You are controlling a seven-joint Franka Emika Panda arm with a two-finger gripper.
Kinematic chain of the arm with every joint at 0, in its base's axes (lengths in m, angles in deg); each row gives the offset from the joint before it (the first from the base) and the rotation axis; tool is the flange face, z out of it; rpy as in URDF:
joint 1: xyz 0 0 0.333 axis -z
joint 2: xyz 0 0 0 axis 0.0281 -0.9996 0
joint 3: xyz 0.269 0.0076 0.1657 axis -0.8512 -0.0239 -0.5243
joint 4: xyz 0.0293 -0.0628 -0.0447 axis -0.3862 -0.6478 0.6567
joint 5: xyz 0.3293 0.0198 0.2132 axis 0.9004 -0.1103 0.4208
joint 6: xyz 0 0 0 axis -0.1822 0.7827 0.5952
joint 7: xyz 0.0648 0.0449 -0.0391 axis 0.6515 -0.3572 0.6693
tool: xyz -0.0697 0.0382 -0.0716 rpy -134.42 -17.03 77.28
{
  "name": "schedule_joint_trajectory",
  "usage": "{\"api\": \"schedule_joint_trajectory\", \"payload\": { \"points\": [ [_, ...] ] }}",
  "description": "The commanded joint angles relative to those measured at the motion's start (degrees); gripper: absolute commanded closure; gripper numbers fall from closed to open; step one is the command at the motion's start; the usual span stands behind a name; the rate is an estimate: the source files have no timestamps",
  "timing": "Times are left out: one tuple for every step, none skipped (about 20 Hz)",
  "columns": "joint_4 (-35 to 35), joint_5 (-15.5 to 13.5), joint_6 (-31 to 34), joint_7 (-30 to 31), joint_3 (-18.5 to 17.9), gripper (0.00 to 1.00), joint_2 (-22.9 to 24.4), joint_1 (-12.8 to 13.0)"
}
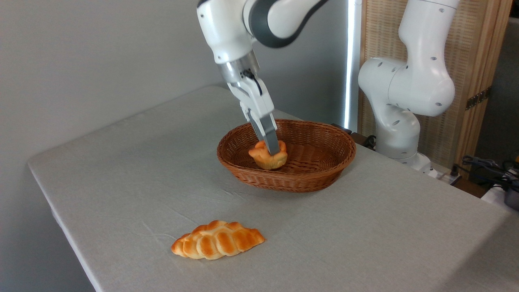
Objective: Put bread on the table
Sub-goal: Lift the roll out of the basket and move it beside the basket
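While the grey cloth-covered table [134, 170] takes up most of the room, the white Panda arm [227, 28] leans down over the oval wicker basket [320, 170] near its far side. Its gripper [271, 148] has its jaws pinching the bread [268, 156] — a small knotted bun hanging just clear of the basket floor, inside the rim. I would call this the lift-out step. Next it needs to rise above the rim, swing over bare cloth and lower gently before letting go. A braided loaf [217, 239] lies near the front edge, well apart. Behind stand a plain wall and a wooden screen [482, 61] — cables [486, 168] trail at right.
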Motion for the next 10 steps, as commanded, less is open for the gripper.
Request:
{"api": "schedule_joint_trajectory", "payload": {
  "points": [
    [5.8,0.0,3.3,-2.6,-2.9,0.65,0.1,-0.5],
    [7.6,0.0,3.3,-3.0,-4.7,0.65,-0.1,-0.5],
    [8.5,0.0,3.3,-3.2,-5.3,0.65,-0.2,-0.5],
    [10.1,0.0,3.2,-3.2,-6.5,0.65,-0.9,-0.5],
    [12.0,0.0,2.9,-3.2,-7.9,0.65,-1.9,-0.5],
    [12.9,0.0,2.4,-3.2,-8.5,0.65,-2.3,-0.5],
    [14.5,0.0,1.9,-3.2,-9.4,0.65,-3.5,-0.5],
    [16.0,0.0,0.6,-3.2,-9.9,0.65,-4.8,-0.5],
    [16.6,0.0,-0.3,-3.2,-10.0,0.65,-5.5,-0.5],
    [17.4,0.1,-2.5,-3.1,-10.0,0.65,-7.0,-0.5]
  ]
}}
